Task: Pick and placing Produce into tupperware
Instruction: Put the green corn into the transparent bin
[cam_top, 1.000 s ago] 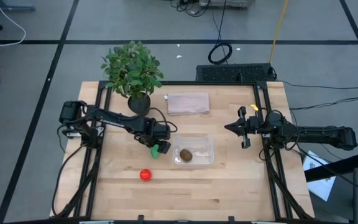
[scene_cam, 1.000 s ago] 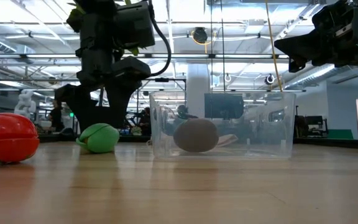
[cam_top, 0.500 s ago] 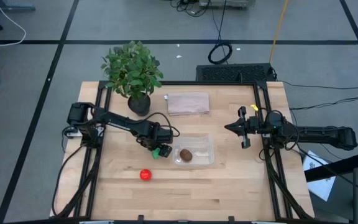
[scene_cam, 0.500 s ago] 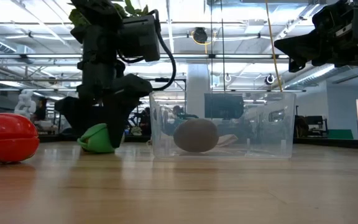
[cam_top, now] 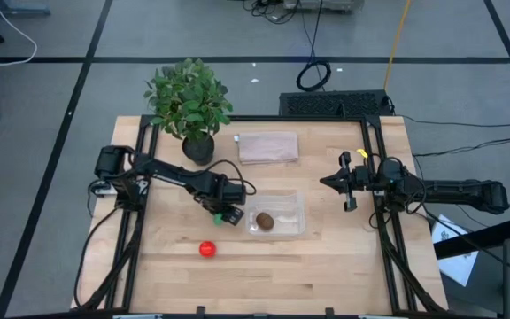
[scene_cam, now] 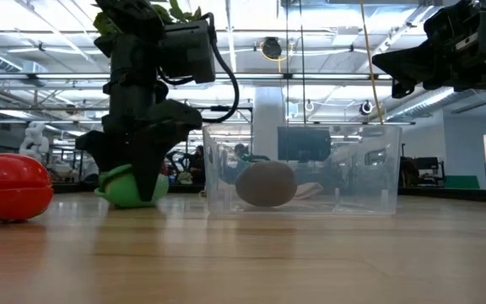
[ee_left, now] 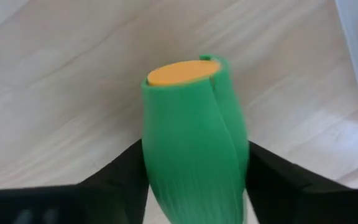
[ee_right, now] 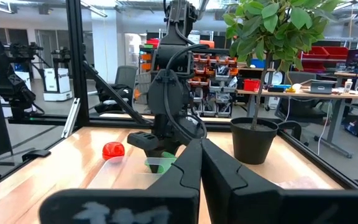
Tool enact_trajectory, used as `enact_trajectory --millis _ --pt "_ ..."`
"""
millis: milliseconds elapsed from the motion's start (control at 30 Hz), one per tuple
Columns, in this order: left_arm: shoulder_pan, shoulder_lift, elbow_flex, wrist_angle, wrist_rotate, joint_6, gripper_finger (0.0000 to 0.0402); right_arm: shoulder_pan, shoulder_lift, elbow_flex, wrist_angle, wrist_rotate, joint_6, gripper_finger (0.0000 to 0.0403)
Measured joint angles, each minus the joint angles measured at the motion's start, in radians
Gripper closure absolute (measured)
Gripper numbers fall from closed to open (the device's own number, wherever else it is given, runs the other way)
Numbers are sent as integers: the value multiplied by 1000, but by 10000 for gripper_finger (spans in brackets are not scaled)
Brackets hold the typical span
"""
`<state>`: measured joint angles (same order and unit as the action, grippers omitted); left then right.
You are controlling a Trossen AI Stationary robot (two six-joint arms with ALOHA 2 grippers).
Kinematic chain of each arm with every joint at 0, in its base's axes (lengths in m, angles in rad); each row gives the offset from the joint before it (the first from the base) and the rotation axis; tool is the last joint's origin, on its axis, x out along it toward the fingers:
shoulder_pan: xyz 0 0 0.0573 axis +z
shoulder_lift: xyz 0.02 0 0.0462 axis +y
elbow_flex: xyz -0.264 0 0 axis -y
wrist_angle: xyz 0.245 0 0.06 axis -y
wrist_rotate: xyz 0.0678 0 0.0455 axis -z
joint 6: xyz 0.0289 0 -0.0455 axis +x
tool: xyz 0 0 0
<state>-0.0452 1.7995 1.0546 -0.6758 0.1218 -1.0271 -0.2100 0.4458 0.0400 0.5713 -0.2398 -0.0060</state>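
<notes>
The left gripper (scene_cam: 137, 173) was down on the table, its fingers (ee_left: 120, 171) closed against both sides of the green produce piece (ee_left: 194, 146), which sat between them just beside the tupperware (cam_top: 277, 213). The brown piece (cam_top: 264, 221) already lay inside; the red one (cam_top: 206, 249) sat a little in front of the gripper. The risk: the smooth, tapered toy could squirt out on the lift, or clip the container's near wall (scene_cam: 212, 169). The right gripper (cam_top: 345, 182) waited beyond the far side, pinched together.
</notes>
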Motion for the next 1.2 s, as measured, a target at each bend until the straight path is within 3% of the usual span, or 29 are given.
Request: enact_trajectory --millis 267,733,967,1200 --pt "-2 -19 0 12 -55 119 217 0 0 0 0 0 1 403" --pt "0 -137 38 -3 -132 177 213 0 10 0 0 0 -5 403" --pt "1 -209 105 -2 -256 285 204 0 69 13 1 0 27 400" --pt "8 -219 229 2 -334 434 210 20 244 75 82 4 38 331"
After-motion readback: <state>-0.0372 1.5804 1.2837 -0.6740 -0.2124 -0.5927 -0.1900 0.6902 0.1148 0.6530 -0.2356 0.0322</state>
